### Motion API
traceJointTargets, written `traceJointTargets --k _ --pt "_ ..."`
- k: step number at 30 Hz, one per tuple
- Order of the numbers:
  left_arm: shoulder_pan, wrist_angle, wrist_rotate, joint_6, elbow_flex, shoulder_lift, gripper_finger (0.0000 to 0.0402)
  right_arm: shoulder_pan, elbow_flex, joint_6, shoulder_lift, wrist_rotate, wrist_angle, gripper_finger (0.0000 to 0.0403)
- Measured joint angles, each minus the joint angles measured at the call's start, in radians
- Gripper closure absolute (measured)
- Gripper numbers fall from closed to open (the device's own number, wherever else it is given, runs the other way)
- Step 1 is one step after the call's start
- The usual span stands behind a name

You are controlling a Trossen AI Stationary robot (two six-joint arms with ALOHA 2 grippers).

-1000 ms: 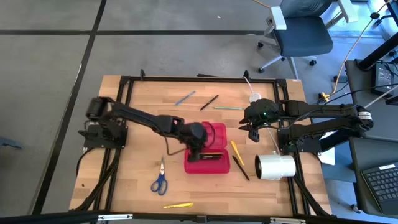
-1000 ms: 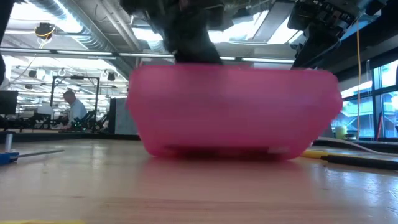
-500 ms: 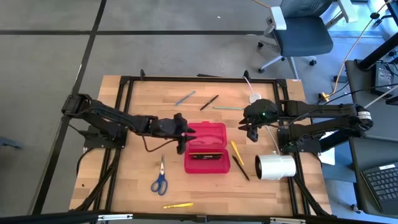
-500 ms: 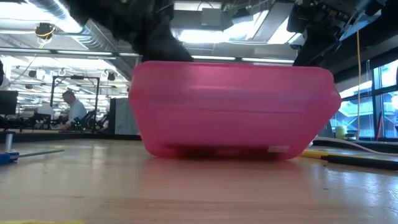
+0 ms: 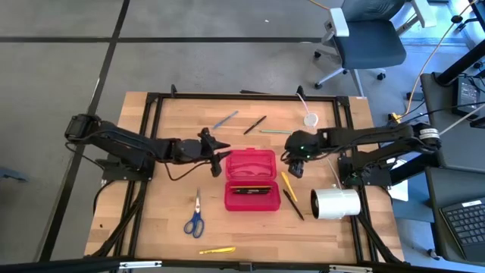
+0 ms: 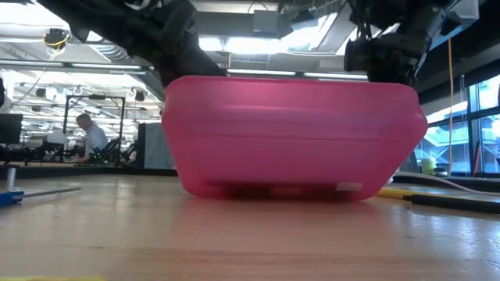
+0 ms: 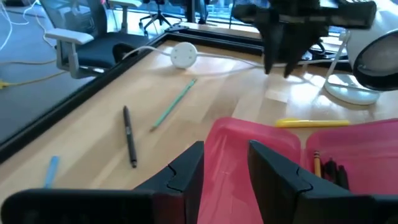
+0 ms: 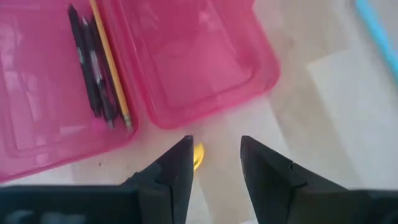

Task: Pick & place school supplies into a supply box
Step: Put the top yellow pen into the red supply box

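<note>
High view shows my red see-through plastic supply box (image 5: 251, 180) lying open in the middle of the wooden table (image 5: 167, 212), and I will say where everything is from that box. My left gripper (image 5: 218, 148) hangs just beside the box's far left corner, its two fingers a little apart with nothing between them. My right gripper (image 5: 294, 165) hangs near the box's right side, over the yellow pencil (image 5: 287, 184) that lies just beside the box, and its fingers are also apart and empty. I think it is there because that pencil is the closest thing to grab next. A thin black pen (image 5: 292, 204) lies right next to that pencil. Inside the box I can see a few dark pens and one yellow pencil (image 8: 109, 61) lying flat in one half, so part of the job looks done. The small blue-handled scissors (image 5: 195, 218) lie on the near left side of the box, well apart from it. Another yellow pencil (image 5: 217, 249) lies nearer the table's front edge. On the far side of the box lie a blue pen (image 5: 225, 119), a black pen (image 5: 255, 124) and a green pencil (image 5: 278, 132), so a lot is left to put away. A white desk lamp sits to the right of the box.
</note>
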Motion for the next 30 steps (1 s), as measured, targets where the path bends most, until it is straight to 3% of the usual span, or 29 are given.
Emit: traceJointTargets --k 7,30 --pt "-0.007 -0.054 -0.006 0.000 0.000 -0.046 0.0294 0.066 0.080 0.168 0.087 0.009 -0.178 0.0266" --pt "-0.007 -0.070 -0.004 0.000 0.000 -0.037 0.0300 0.188 0.093 0.317 0.359 0.027 -0.099 0.0266"
